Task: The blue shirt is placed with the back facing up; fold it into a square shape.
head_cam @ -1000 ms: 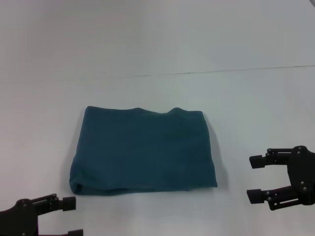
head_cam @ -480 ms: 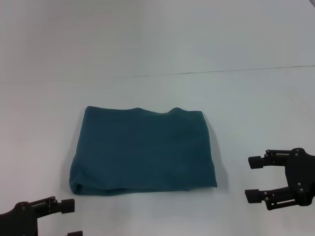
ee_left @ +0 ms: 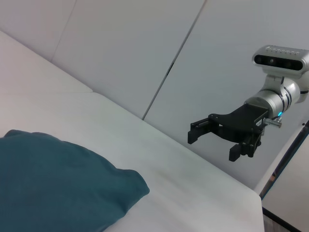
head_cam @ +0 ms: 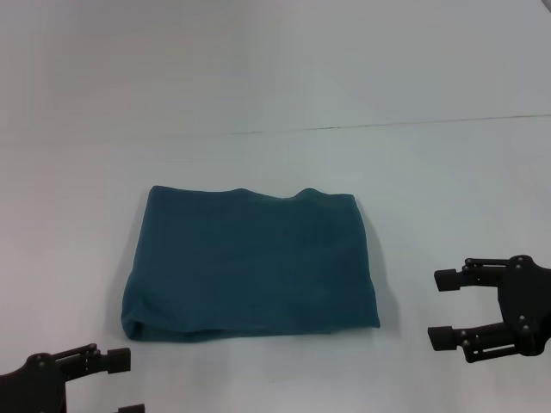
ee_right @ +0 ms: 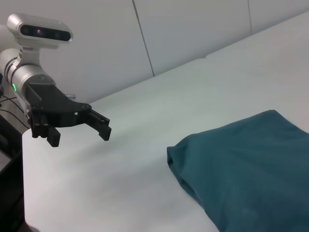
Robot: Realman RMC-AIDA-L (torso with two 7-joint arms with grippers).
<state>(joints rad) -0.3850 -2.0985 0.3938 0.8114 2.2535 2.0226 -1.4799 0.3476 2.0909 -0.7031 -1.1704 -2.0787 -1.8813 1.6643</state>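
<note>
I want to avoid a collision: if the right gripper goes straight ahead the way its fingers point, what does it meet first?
Probably the blue shirt: the open right gripper points across the table toward its near right edge, though it may pass above.

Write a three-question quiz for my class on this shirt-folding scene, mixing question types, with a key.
1. True or false: the dark teal-blue soft fabric shirt lies folded into a compact, roughly rectangular block.
2. Which is touching the shirt? A) left gripper B) right gripper C) neither
3. Fill in: the shirt rests on a white ____.

Key: 1 true; 2 C; 3 table.
</note>
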